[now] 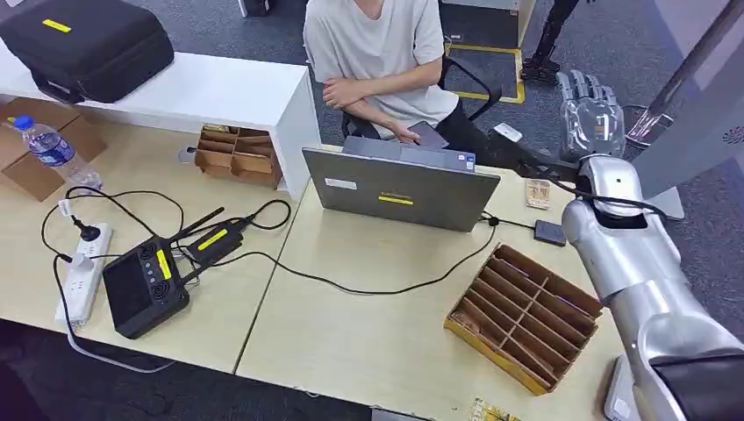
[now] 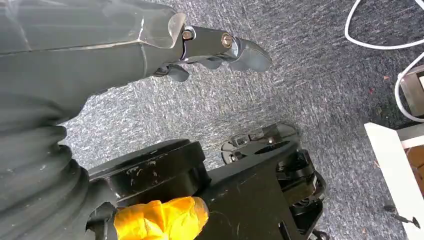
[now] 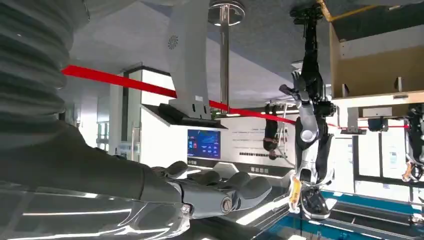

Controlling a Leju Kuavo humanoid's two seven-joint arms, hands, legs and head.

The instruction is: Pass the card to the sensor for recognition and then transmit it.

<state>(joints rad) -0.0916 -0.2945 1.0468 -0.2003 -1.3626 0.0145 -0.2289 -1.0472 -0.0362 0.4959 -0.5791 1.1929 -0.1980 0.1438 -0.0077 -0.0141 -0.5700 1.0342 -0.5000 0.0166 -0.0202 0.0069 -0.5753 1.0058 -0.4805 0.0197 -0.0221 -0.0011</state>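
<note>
A seated person point(image 1: 382, 53) behind the laptop holds a flat dark grey card point(image 1: 427, 134) in one hand. A small black square sensor pad point(image 1: 550, 232) lies on the wooden table point(image 1: 368, 333), wired toward the laptop. My right hand point(image 1: 592, 110) is raised beyond the table's far right edge, fingers stretched out and holding nothing; it is well right of the card. The right wrist view shows the same hand point(image 3: 220, 192) empty. My left hand point(image 2: 215, 47) hangs over grey carpet, fingers loose, with nothing in it.
A grey laptop point(image 1: 399, 184) stands mid-table. A cardboard divider tray point(image 1: 525, 316) lies near the front right. A black controller point(image 1: 145, 285), power strip point(image 1: 83, 272) and cables sit at left. A small tan packet point(image 1: 538, 193) lies by the sensor.
</note>
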